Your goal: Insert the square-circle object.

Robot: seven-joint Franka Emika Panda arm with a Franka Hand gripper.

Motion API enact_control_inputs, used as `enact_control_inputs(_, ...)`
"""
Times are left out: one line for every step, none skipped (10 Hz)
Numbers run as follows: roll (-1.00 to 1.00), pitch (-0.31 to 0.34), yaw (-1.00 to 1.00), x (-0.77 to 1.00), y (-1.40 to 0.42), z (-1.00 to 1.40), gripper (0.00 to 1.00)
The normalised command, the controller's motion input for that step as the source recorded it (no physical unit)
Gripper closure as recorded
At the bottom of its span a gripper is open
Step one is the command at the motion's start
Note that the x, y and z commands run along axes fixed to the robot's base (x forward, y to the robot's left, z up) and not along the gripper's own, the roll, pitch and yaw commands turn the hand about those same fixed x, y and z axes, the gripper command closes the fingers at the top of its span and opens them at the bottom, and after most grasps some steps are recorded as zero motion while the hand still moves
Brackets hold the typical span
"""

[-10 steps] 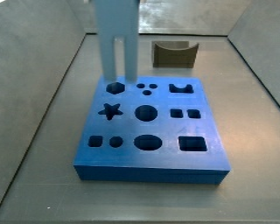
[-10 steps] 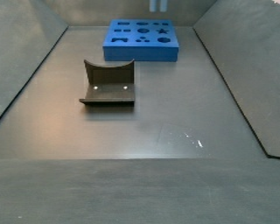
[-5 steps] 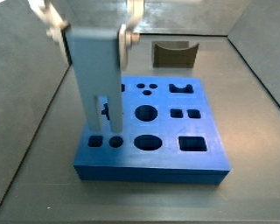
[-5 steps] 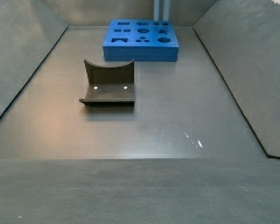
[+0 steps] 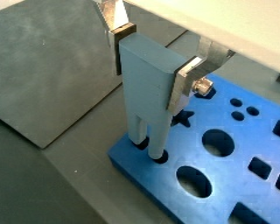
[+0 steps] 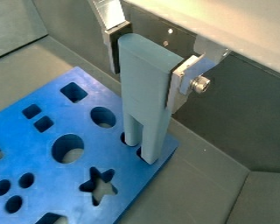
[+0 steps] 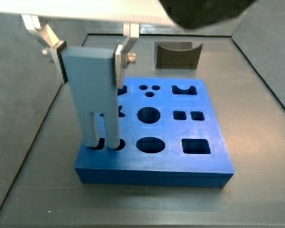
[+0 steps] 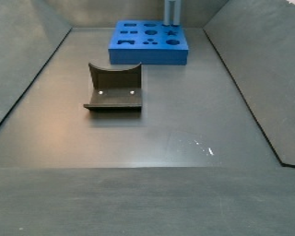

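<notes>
The square-circle object [image 7: 93, 89] stands upright in my gripper [image 5: 154, 54], its two short pegs at the mouths of a pair of holes in a corner of the blue board [image 7: 169, 160]. My fingers [image 5: 191, 77] are clamped on the upper part of the slab, one silver plate flat against each narrow side. The board lies toward one end of the bench floor; the dark fixture [image 8: 114, 88] stands well apart from it, nearer the middle of the floor.

In my judgement the step in hand is the final descent. To do it well I would keep the slab vertical, press straight down without twisting, and release only once the pegs are seated. Whether each peg faces its matching hole I cannot tell, since the slab hides the openings.

Both wrist views show the clamp and the peg tips: in a wrist view [image 6: 145, 149] the pegs meet the board just beside its edge, and seem not to have entered yet. A side view [image 7: 103, 141] shows the slab's full height and uprightness, and the board's other shaped holes. The far side view shows only a sliver of the slab [image 8: 173, 11] above the board [image 8: 150, 41], but alone shows the wide bare floor.
</notes>
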Motion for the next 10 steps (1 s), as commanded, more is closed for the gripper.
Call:
enact_control_inputs(0.14, 0.044, 0.03, 0.16, -0.07, -0.31, 1.0)
enact_control_inputs(0.16, 0.004, 0.08, 0.01, 0.0, -0.32, 1.0)
enact_control_inputs(0.19, 0.016, 0.05, 0.05, 0.05, -0.37, 1.0)
enact_control_inputs(0.23, 0.0, 0.01, 0.0, 0.09, -0.45, 1.0)
enact_control_inputs(0.26, 0.0, 0.0, 0.0, 0.04, -0.52, 1.0)
enact_control_inputs(0.23, 0.0, 0.0, 0.0, 0.01, -0.52, 1.0)
enact_control_inputs(0.13, -0.033, 0.0, 0.0, 0.0, -0.62, 1.0)
enact_control_inputs(0.01, -0.044, 0.0, 0.0, 0.0, -0.68, 1.0)
enact_control_inputs(0.0, -0.049, 0.0, 0.0, 0.0, -0.72, 1.0)
enact_control_inputs(0.0, -0.026, 0.0, 0.0, 0.0, -0.67, 1.0)
